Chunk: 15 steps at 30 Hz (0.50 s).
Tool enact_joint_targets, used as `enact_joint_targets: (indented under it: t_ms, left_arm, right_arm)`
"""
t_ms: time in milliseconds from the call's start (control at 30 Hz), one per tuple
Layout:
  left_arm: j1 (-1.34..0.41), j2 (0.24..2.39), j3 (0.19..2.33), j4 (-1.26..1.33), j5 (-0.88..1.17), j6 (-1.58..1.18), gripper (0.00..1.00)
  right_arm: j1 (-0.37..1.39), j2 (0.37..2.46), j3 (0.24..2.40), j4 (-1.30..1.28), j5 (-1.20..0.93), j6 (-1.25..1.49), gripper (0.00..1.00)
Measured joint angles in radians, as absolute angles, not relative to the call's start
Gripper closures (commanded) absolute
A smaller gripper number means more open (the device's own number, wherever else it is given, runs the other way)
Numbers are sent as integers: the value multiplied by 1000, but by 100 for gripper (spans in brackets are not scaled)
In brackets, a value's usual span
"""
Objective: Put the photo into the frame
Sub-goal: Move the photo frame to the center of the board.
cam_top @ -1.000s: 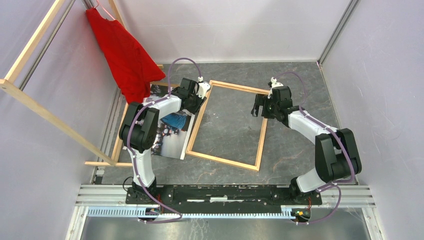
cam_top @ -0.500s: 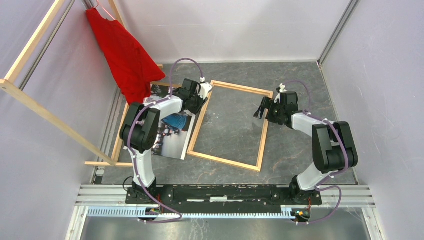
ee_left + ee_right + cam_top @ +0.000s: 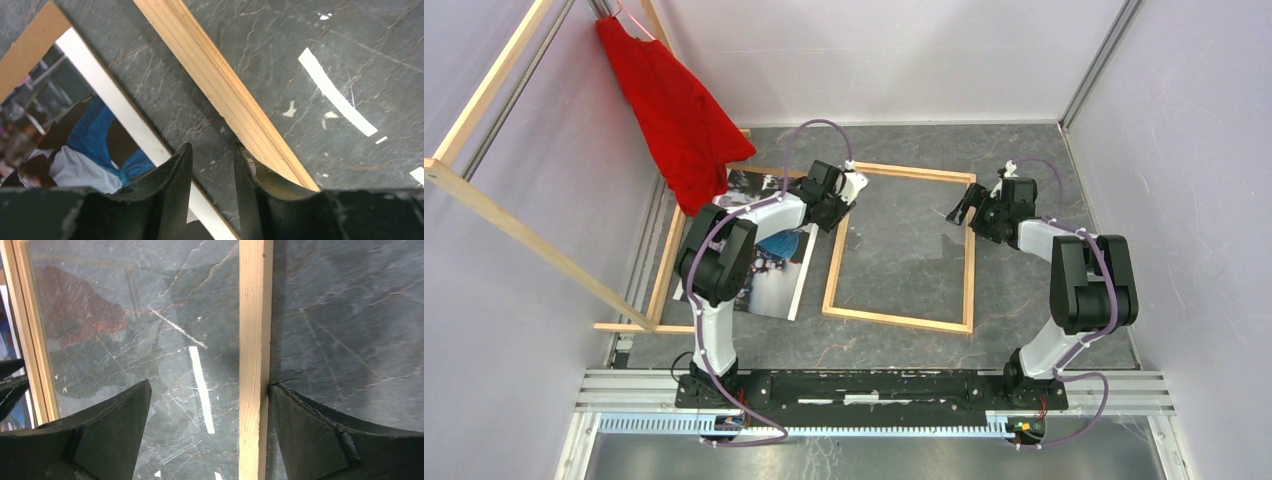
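Observation:
The thin light-wood frame (image 3: 894, 319) lies flat on the dark table, showing bare table inside it. The photo (image 3: 776, 283), picture side up, lies left of it on a brown backing board (image 3: 29, 46), partly under my left arm. My left gripper (image 3: 852, 192) is at the frame's upper left bar (image 3: 225, 95), jaws a narrow gap apart with nothing between them (image 3: 212, 155); one finger rests against the bar's outer edge, the other over the photo's white border (image 3: 115, 107). My right gripper (image 3: 965, 205) is open wide (image 3: 207, 400) astride the frame's right bar (image 3: 255, 315), which touches the right finger's inner side.
A red cloth (image 3: 674, 110) hangs from a long wooden rack (image 3: 514, 230) at the back left. The rack's base bars (image 3: 660, 285) lie just left of the photo. Grey walls close in on both sides, and a metal rail (image 3: 874, 385) runs along the near edge.
The frame has slid to the right and turned straighter, away from the photo. Both grippers have moved right with it, the right one now at the frame's upper right corner.

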<state>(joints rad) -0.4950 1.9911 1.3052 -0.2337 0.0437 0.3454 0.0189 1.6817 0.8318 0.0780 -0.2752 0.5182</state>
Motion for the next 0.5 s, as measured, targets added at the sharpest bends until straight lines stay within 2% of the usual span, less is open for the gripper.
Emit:
enact_joint_targets:
  t_ms: [300, 400, 500]
  left_arm:
    - [-556, 2065, 1425, -293, 18, 372, 55]
    - [-566, 2079, 1455, -316, 23, 372, 52]
    - [-567, 2080, 1464, -344, 39, 372, 45]
  right_arm:
    - [-42, 1662, 807, 85, -237, 519, 8]
    - [-51, 1639, 792, 72, -215, 519, 7]
    - [-51, 1612, 792, 27, -182, 521, 8]
